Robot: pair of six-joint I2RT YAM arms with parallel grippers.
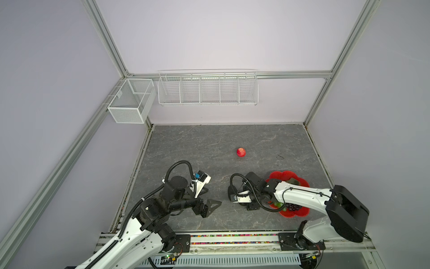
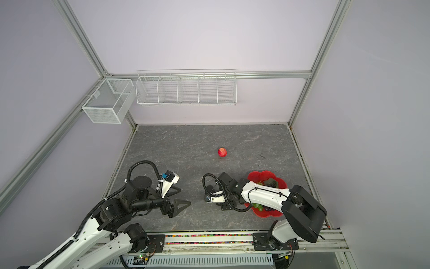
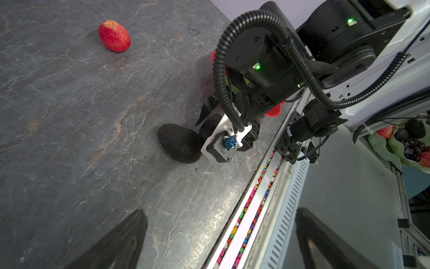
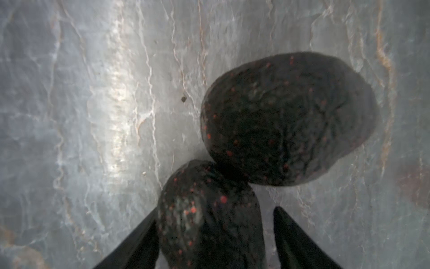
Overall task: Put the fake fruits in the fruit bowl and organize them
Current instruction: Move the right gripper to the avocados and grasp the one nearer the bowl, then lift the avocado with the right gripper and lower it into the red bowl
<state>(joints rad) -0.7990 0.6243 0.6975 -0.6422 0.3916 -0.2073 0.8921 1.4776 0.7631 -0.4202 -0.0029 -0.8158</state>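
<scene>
Straddling the nearer avocado (image 4: 209, 216) low in the right wrist view, the right jaws stand open, one finger (image 4: 139, 244) touching it, the other just apart; a second avocado (image 4: 286, 118) touches it on the counter (image 4: 93, 116). Left jaws stand wide open, the apple (image 1: 241, 152) lies mid-frame in both top views, and the fruit bowl (image 1: 282, 174) at lower right holds green grapes (image 1: 278, 205) and purple grapes (image 1: 292, 206).

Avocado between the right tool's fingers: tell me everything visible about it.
The nearer avocado is blackish and bumpy-skinned, flecked with small red dots, and looks like matte plastic. It lies on the grey stone-look table between the fingers of the right tool. One finger sits against it and the other shows a gap. Its far end touches the second avocado. Its near end is cut off by the frame.
</scene>
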